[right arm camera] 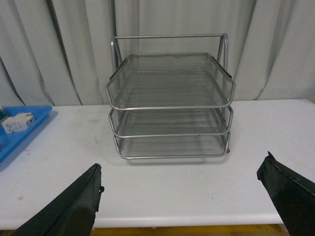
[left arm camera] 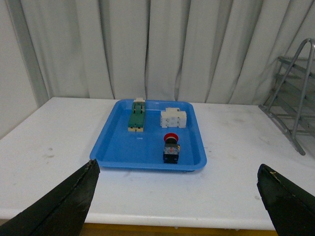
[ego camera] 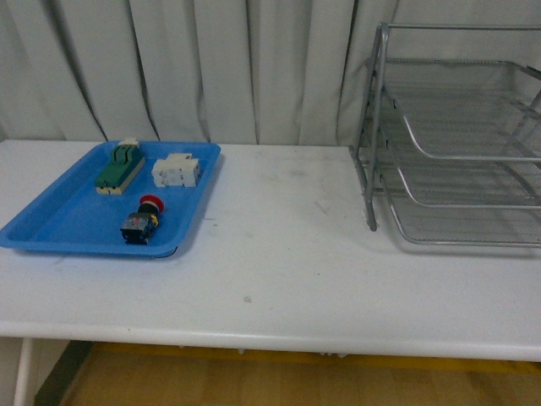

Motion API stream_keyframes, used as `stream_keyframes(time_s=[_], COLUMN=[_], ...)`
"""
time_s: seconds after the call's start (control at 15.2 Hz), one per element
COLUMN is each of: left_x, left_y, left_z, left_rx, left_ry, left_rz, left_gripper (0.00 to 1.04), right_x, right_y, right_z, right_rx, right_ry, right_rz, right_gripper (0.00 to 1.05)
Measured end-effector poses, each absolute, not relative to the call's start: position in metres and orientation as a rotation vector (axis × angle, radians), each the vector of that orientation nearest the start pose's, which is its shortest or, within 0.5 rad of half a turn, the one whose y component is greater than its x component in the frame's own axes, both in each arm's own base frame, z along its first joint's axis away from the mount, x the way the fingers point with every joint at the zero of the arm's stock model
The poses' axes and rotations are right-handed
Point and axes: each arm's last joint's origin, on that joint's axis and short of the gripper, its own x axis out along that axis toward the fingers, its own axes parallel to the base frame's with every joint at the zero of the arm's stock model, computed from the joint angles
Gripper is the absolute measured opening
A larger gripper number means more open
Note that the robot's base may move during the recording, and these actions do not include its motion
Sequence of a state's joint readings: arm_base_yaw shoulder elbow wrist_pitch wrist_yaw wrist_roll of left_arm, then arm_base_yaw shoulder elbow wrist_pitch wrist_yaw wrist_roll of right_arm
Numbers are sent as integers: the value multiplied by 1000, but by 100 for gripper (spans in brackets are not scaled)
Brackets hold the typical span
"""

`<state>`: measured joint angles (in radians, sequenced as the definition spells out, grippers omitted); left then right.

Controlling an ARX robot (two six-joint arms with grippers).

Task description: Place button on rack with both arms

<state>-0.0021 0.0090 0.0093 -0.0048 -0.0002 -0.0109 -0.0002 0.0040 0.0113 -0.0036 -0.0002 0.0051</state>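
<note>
Button [ego camera: 142, 222], lower left of frame: red cap, yellow collar, blue-black body.
Tray [ego camera: 51, 230]: plain bright blue.
Switch [ego camera: 118, 167]: green top, cream base.
Block [ego camera: 176, 171]: white.
Rack [ego camera: 456, 139], right: silver, fine mesh pattern.
Table [ego camera: 279, 254]: white, faint grey scuffs.
Curtain [ego camera: 211, 68]: pale grey-white, vertical folds.
Floor [ego camera: 254, 385]: wood-brown, yellow strip.
Left gripper [left arm camera: 177, 167], right gripper [right arm camera: 179, 167]: black.

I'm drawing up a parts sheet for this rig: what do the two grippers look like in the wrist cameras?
The left gripper shows two matte black, wedge-shaped fingers tapering to narrow tips; the right gripper looks the same. No cables or markings show; the front view shows neither arm.
</note>
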Motion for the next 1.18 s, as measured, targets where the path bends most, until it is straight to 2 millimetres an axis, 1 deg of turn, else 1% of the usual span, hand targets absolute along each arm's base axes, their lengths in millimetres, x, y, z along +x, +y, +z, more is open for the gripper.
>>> stream_keyframes(time_s=[1.18], left_x=[98], left_y=[0], left_z=[166], left_rx=[-10], left_ry=[4], left_rz=[-2], left_gripper=[98], right_x=[97], right_y=[0], right_z=[167], right_rx=[5], right_ry=[-4], right_rz=[0], right_gripper=[98])
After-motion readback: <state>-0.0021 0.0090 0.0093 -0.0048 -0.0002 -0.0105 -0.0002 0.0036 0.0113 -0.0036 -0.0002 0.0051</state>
